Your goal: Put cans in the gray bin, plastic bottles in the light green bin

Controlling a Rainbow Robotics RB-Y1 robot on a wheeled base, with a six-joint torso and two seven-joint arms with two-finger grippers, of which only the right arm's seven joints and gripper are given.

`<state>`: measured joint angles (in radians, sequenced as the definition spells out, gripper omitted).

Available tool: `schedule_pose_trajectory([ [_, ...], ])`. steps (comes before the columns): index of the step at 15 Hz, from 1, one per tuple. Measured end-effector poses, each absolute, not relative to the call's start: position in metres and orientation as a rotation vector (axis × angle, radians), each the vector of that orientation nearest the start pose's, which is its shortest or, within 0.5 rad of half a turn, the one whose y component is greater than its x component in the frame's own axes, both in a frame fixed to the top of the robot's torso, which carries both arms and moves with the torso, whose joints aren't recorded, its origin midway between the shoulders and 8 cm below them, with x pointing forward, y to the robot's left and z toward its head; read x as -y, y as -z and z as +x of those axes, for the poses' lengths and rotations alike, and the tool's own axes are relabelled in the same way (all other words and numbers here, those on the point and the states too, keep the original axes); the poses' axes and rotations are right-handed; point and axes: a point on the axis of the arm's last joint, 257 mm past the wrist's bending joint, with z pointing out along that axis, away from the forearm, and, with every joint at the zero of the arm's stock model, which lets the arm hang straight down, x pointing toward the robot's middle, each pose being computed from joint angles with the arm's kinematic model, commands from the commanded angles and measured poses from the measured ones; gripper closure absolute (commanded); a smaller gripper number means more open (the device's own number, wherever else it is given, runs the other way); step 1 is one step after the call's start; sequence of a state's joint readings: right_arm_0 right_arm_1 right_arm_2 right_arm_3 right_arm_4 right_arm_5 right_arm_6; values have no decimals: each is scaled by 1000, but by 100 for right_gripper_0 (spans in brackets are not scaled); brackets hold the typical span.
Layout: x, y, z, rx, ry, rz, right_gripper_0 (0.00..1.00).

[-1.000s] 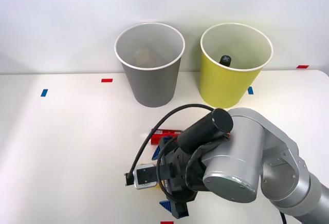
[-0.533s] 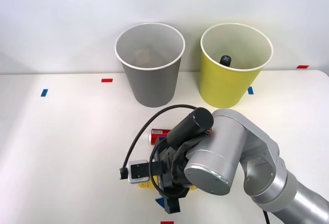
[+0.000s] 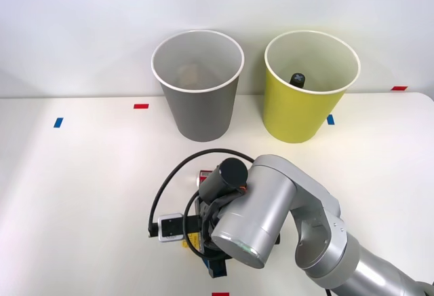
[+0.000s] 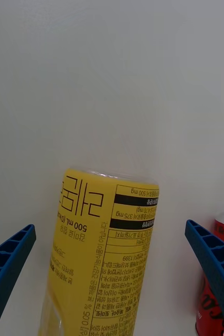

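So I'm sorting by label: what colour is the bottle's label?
Yellow with black print; the bottle shows best in the right wrist view.

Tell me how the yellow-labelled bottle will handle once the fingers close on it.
The bottle lies on its side on the table, so a nudge would likely roll it. Its label looks glossy, so it may slip between the ribbed fingers. The can lies close beside it and may get bumped.

The front view looks forward and down from above the arms, taking in the whole desk (image 3: 81, 194), both bins at its far edge and the wall behind. The wrist view sits close over the desk, looking along it between the spread tool (image 4: 112, 273) fingers. Both share the bottle (image 4: 106, 262) and can (image 4: 216, 283).
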<state>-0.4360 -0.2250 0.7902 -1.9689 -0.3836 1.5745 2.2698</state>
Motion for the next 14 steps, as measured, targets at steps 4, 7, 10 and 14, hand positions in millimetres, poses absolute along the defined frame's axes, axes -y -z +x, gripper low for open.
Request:
schedule_pose_trajectory([
  [4, -44, 302, 325, -1724, 63, -2104, 1],
  [7, -43, 307, 324, -1753, 66, -2109, 2],
  [10, -41, 312, 332, -1777, 105, -2100, 1],
  [14, -41, 318, 333, -1798, 110, -2101, 1],
])
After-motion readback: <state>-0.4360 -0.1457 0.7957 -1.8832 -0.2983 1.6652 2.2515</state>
